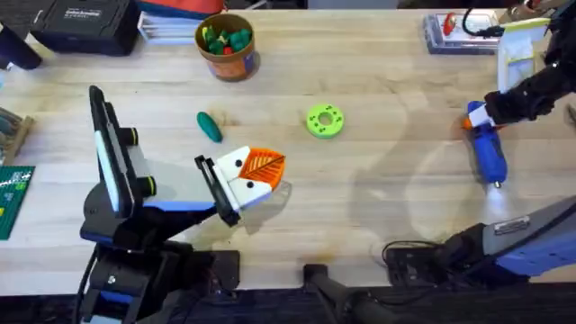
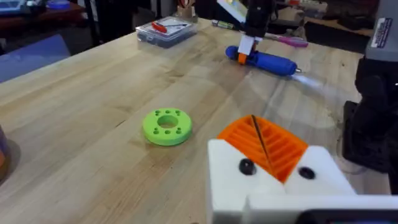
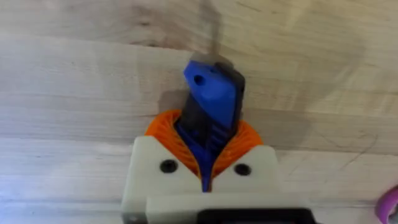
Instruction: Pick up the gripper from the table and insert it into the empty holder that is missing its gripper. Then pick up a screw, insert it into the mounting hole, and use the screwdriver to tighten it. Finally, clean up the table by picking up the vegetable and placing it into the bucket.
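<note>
Screwdriver (image 1: 487, 149) lies flat on the surface (image 1: 378, 225) at the right side, long axis running near-far, metal bit toward the near edge, blunt end toward the far edge. My right hand (image 3: 208, 165) is clamped on that far end, orange pads (image 3: 163, 127) pressing both sides of the blue body. My left hand (image 1: 256, 171) hovers low at centre-left, pads together, holding nothing. Lime-green disc (image 1: 325, 121) lies flat mid-surface, vegetable (image 1: 210, 126) left of it, bucket (image 1: 226, 46) at the far edge
</note>
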